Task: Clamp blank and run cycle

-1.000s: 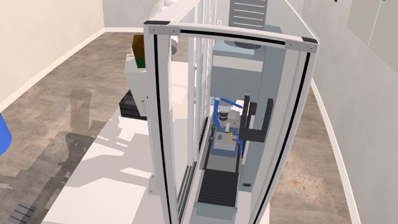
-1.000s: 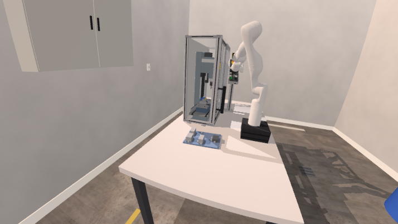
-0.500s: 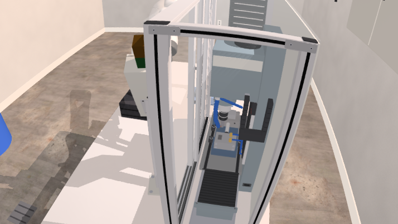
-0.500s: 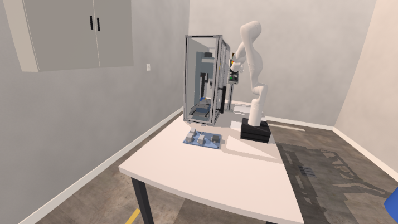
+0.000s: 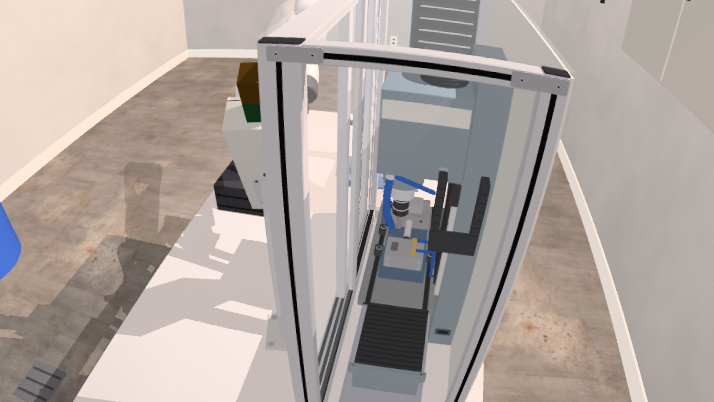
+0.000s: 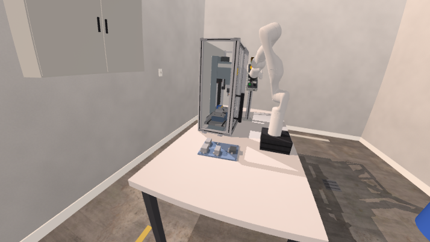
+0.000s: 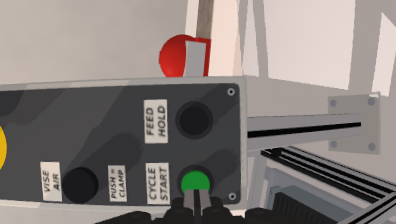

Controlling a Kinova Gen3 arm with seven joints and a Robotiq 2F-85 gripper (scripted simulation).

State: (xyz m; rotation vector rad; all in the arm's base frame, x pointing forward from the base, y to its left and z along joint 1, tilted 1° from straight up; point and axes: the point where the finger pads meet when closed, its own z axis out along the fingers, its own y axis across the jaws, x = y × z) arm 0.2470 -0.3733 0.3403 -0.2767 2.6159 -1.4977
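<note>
Tool (image 7: 196, 204), fingertips pressed together, overlaps one green button (image 7: 195, 180); two black knobs (image 7: 194, 120) share the panel (image 7: 125, 142).

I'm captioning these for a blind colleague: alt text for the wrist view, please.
Closed gripper fingertips overlap the lower edge of the green CYCLE START button on a dark control panel. Black VISE AIR and FEED HOLD knobs sit nearby.

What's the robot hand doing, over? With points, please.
Jaws shut, empty. Fingertips at green CYCLE START button (image 7: 195, 180). Nothing seen blocking the button. Pressed or not: can't tell.
</note>
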